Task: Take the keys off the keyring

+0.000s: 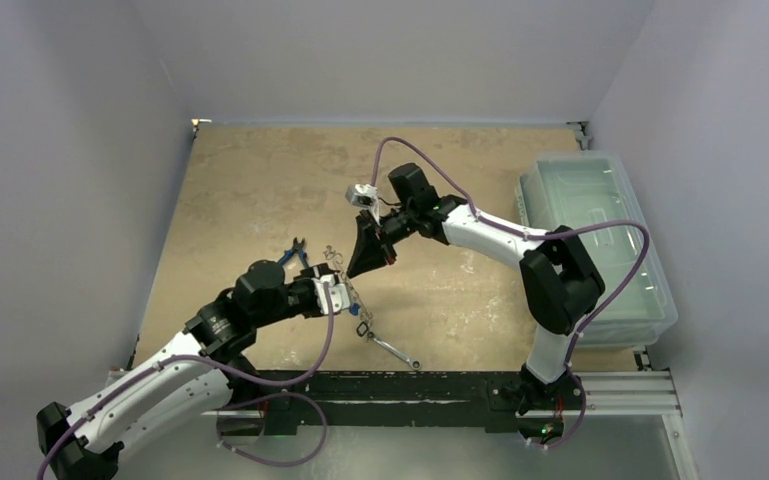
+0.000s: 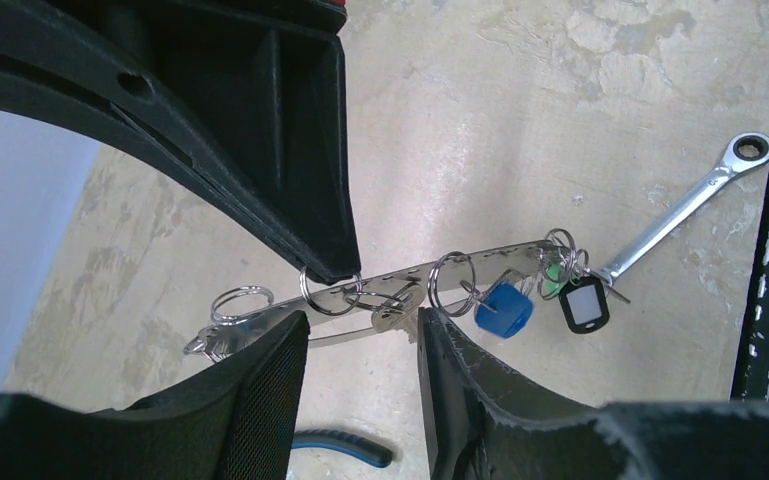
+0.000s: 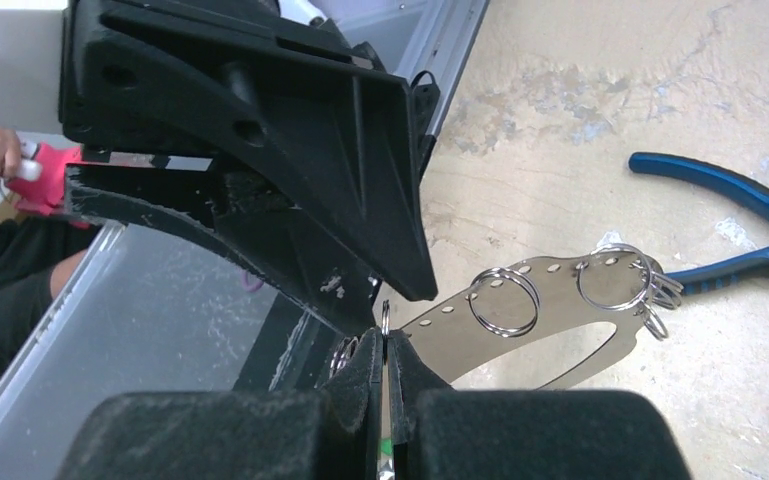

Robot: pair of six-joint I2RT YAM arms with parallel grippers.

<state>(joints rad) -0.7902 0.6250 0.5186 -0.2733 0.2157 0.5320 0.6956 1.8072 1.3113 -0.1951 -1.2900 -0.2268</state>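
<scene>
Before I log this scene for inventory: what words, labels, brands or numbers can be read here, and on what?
None can be read.
The black tag has a pale window that looks blank.
The wrench shows no legible stamp; any marking is too small to tell.
The blue tag and the pliers show no text.
</scene>
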